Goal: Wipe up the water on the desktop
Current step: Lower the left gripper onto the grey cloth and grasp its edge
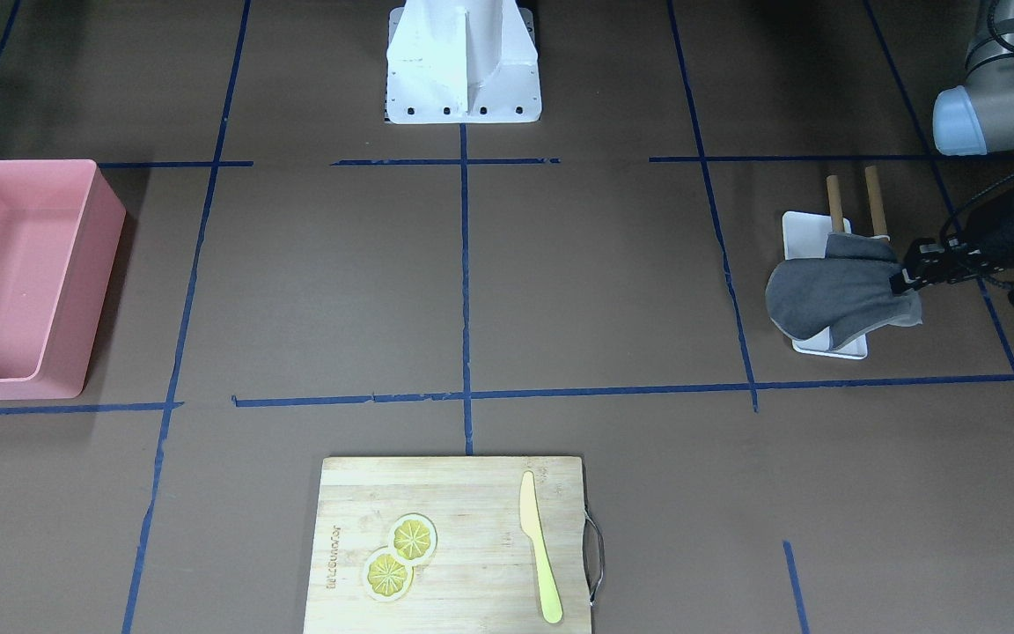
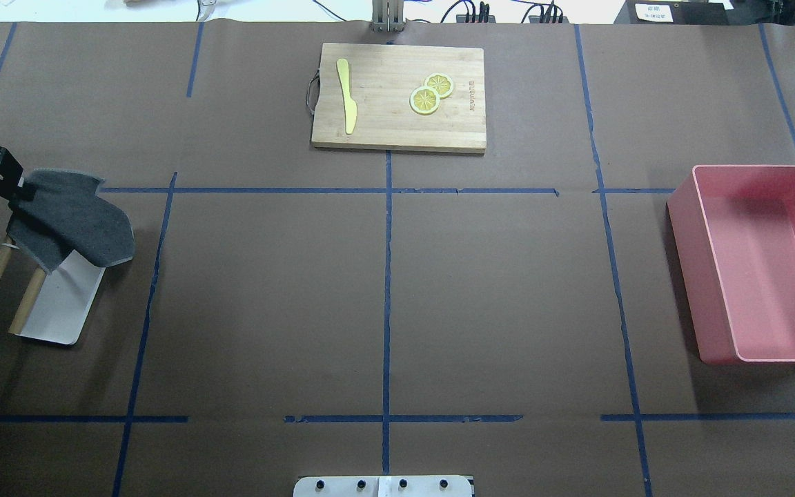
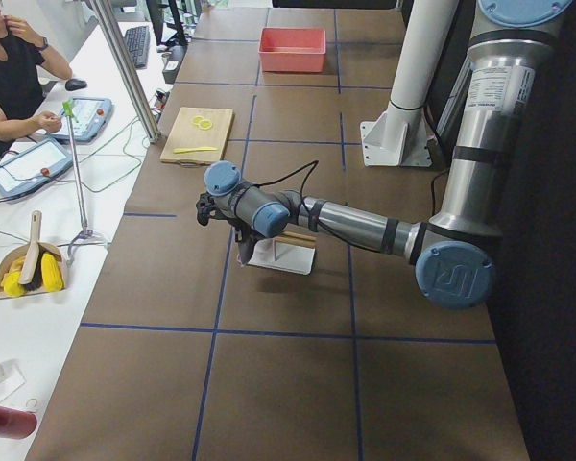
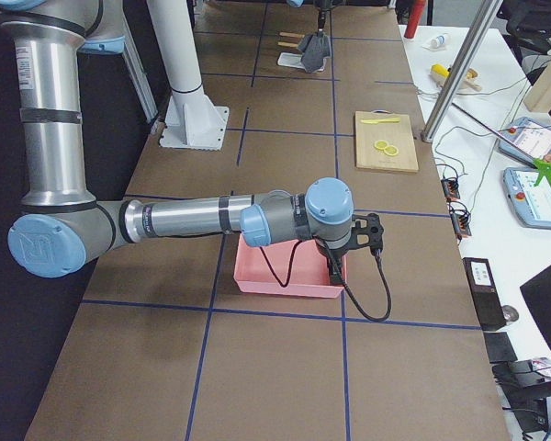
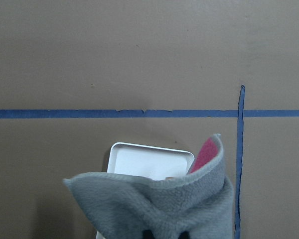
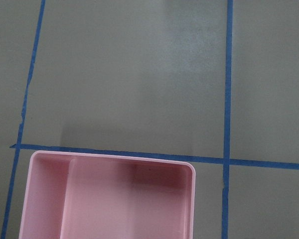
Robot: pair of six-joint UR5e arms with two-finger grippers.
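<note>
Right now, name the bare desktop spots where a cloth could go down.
Bare: the two middle rectangles of the desktop, between cutting board, pink bin and white stand. Crowded: the left end, where the left claw holds the grey cloth over that stand.

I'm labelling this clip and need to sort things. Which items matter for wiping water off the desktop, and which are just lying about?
For the job: desktop, grey cloth, left gripper pinching the cloth.
Lying about: cutting board, lemon slices, yellow knife, pink bin, white rack below the cloth.
</note>
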